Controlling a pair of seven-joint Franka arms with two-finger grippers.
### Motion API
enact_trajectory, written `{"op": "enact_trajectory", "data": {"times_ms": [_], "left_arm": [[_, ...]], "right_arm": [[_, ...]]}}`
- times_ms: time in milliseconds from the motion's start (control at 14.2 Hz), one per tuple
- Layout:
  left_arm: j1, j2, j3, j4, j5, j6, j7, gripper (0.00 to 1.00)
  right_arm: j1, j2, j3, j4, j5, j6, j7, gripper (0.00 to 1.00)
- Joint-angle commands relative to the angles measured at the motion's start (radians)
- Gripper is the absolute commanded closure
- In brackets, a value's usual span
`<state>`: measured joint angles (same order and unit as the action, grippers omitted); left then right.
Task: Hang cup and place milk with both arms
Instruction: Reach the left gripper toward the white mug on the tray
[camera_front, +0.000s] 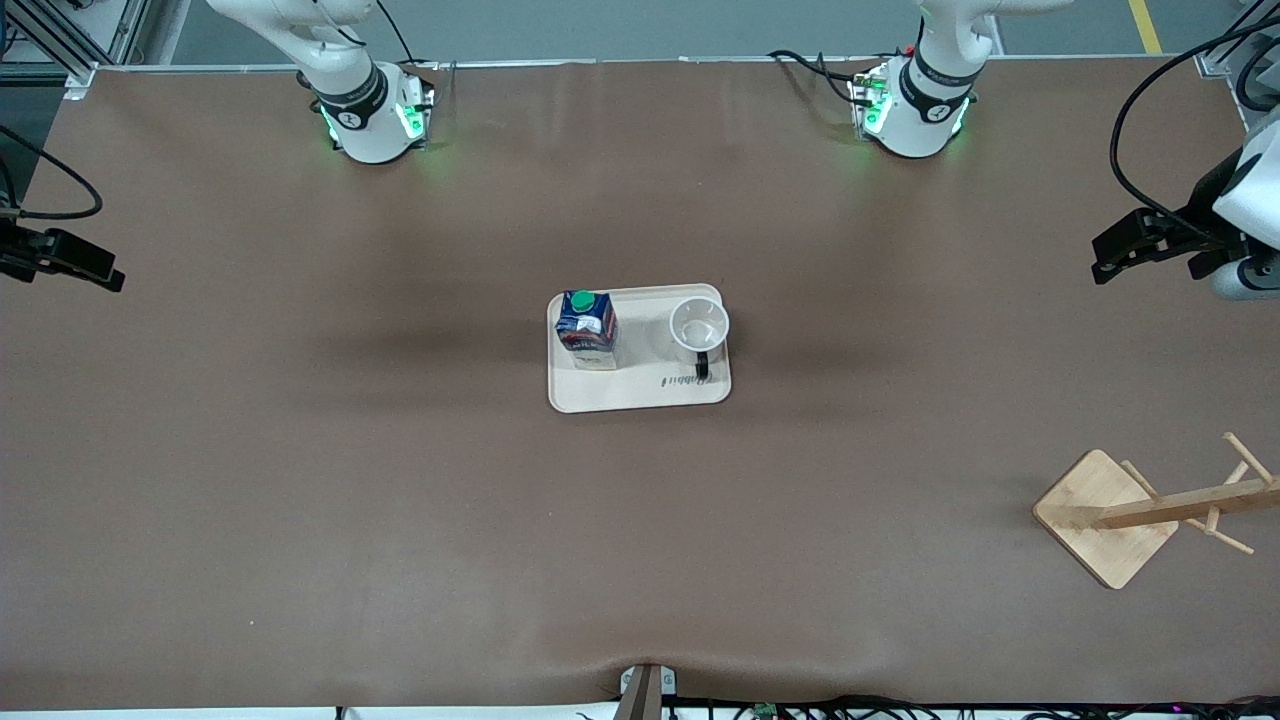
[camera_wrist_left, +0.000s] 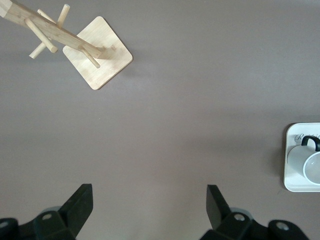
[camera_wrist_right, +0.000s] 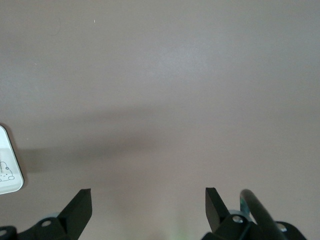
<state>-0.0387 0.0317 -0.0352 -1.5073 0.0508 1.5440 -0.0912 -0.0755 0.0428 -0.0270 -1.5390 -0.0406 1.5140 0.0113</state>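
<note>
The white cup (camera_front: 699, 325) stands upright on a cream tray (camera_front: 640, 392) mid-table, its black handle toward the front camera. It also shows in the left wrist view (camera_wrist_left: 307, 169). The dark-blue milk carton (camera_front: 588, 330) with a green cap stands on the same tray, toward the right arm's end. My left gripper (camera_front: 1105, 258) is open and empty over bare table at the left arm's end, as the left wrist view (camera_wrist_left: 148, 200) shows. My right gripper (camera_front: 100, 272) is open and empty over bare table at the right arm's end; it also shows in the right wrist view (camera_wrist_right: 148, 202).
A wooden mug rack (camera_front: 1100, 515) with pegs on a square base stands at the left arm's end, nearer the front camera than the tray; it shows in the left wrist view (camera_wrist_left: 97, 57) too. A tray corner (camera_wrist_right: 7, 172) shows in the right wrist view.
</note>
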Motion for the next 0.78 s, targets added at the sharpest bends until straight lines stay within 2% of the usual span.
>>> {"op": "enact_trajectory", "data": {"times_ms": [0, 424, 707], "left_arm": [[0.003, 0.007, 0.0, 0.022, -0.015, -0.018, 0.01, 0.0], [-0.01, 0.037, -0.002, 0.044, -0.048, -0.018, -0.004, 0.0], [-0.113, 0.099, -0.02, 0.016, -0.04, -0.007, -0.016, 0.0]], "right_arm": [[-0.007, 0.006, 0.007, 0.017, -0.013, -0.005, 0.012, 0.0], [-0.009, 0.015, 0.007, 0.017, -0.012, 0.0, 0.01, 0.0], [-0.009, 0.023, 0.007, 0.017, -0.012, 0.002, 0.012, 0.0]]}}
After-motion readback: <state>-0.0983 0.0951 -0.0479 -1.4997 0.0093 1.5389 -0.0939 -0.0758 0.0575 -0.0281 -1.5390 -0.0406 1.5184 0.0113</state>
